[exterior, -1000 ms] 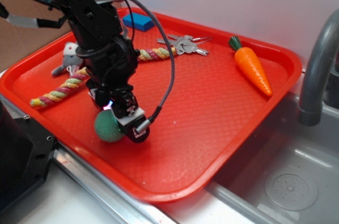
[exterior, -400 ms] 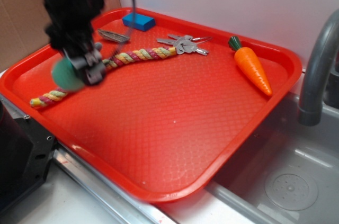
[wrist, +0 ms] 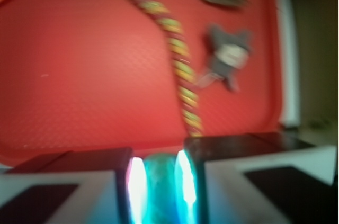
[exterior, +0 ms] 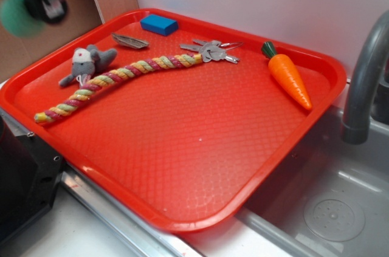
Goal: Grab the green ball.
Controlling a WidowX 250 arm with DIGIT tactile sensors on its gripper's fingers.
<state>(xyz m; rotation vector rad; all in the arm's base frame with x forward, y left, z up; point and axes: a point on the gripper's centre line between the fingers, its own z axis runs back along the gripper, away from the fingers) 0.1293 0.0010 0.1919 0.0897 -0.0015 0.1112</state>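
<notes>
The green ball is a blurred teal ball held high at the top left of the exterior view, above and past the red tray's left corner. My gripper is shut on it. In the wrist view the ball sits squeezed between my two fingers, with my gripper at the bottom edge and the tray far below.
On the tray lie a braided rope, a grey toy mouse, a blue block, keys, a small dark flat piece and a carrot. A sink and faucet are at right.
My gripper has lifted the green ball off the tray and carried it up and to the left, out past the tray's corner. The toy mouse is now uncovered.
</notes>
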